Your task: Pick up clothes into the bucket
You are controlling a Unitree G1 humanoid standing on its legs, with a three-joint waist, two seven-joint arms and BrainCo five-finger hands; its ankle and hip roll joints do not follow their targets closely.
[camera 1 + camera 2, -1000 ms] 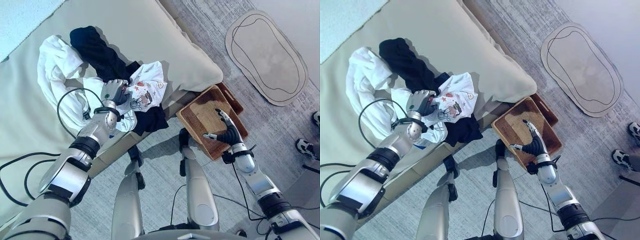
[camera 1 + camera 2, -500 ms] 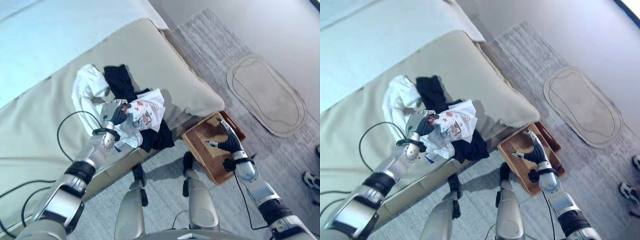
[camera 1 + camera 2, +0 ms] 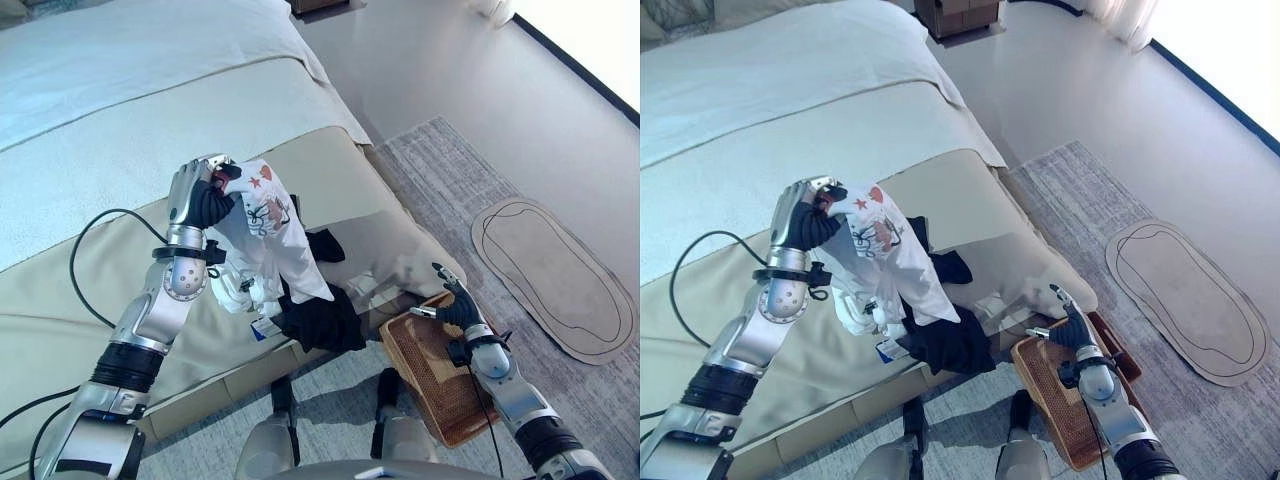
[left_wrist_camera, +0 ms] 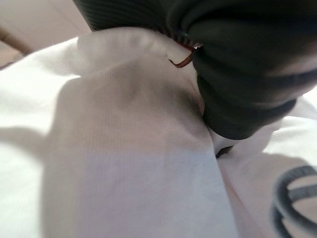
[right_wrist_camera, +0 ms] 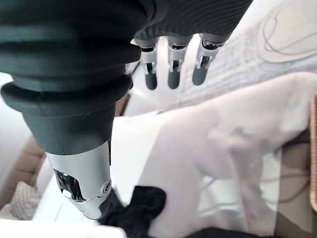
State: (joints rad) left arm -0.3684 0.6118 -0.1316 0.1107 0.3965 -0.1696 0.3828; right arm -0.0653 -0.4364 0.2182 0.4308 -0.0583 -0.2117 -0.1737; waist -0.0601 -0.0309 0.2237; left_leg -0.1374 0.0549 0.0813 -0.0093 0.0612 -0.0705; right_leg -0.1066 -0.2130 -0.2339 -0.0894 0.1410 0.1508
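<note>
Bed point(image 3: 120, 110) takes up the upper left of the frame, a beige cover over its near end. I read the clothes as sitting at that edge so they can go straight down into the basket point(image 3: 440, 385), which stands on the floor at lower right, just off the bed's corner.

White printed shirt point(image 3: 268, 225), centre frame, hangs lifted above the cover. Black garment point(image 3: 318, 322) trails from its lower end and drapes over the bed edge; a white bundle point(image 3: 238, 290) sits beside it. They look tangled together, so the lift may drag more than one piece.

Left arm comes up from lower left, forearm nearly upright. Left hand point(image 3: 198, 195) is raised high with fingers curled tight round the shirt's top edge. Wrist camera confirms cloth bunched against the palm.

Right hand point(image 3: 452, 308) hovers just over the basket's far rim, fingers point(image 5: 171, 74) straight and relaxed, holding nothing. My guess: it waits there to steady or receive.

Next call: swing the shirt rightward to the right hand, which takes hold of it.
</note>
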